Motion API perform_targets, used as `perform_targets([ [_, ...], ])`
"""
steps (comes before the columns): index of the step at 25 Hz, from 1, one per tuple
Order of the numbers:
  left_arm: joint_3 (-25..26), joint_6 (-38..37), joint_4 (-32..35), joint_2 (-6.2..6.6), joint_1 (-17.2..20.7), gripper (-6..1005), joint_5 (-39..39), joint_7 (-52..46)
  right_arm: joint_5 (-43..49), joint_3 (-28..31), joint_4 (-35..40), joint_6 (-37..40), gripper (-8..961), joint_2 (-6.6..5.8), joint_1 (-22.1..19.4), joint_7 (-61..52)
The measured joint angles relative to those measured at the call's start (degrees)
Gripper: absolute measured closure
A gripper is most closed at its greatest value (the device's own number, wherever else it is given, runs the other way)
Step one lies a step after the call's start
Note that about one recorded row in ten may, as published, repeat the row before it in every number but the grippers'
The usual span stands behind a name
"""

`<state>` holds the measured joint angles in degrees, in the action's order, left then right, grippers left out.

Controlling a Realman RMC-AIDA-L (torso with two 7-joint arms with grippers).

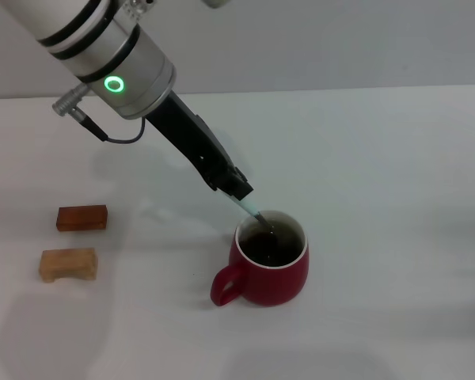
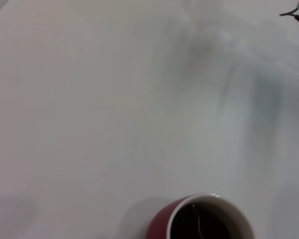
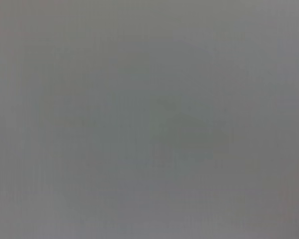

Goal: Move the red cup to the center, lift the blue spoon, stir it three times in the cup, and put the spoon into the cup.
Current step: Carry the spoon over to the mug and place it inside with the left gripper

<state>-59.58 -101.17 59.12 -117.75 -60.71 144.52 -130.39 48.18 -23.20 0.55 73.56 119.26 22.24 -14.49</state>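
— White tabletop all the way across on my head feed, pale wall behind. What do you need?

— Where's the cup?

— I've got the cup upright a little below the middle of the table, handle turned toward the robot and its left. Dark inside on my screen. In the left wrist feed I only catch its rim at the edge.

— And the spoon?

— The left gripper is clamped on the spoon by its pale blue handle, coming down at a slant from the far left. The spoon's lower end dips inside the cup past the far rim.

— Right arm?

— I can't see it; its wrist feed is flat grey.

— Anything else out there?

— Two small blocks at the left, well away from the cup: a reddish-brown block, and a tan block just nearer the robot.
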Motion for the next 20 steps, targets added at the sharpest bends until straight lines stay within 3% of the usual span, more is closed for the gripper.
perform_targets([
  [12,0.76,-1.13,0.59,1.1,3.02,876,2.01,-0.07,1.28,0.0,-0.11,-1.1,953,0.01,0.53,0.08],
  [20,0.42,-4.76,1.95,-0.15,3.32,879,0.64,0.31,1.38,0.02,0.02,-2.83,953,-0.14,1.46,1.64],
])
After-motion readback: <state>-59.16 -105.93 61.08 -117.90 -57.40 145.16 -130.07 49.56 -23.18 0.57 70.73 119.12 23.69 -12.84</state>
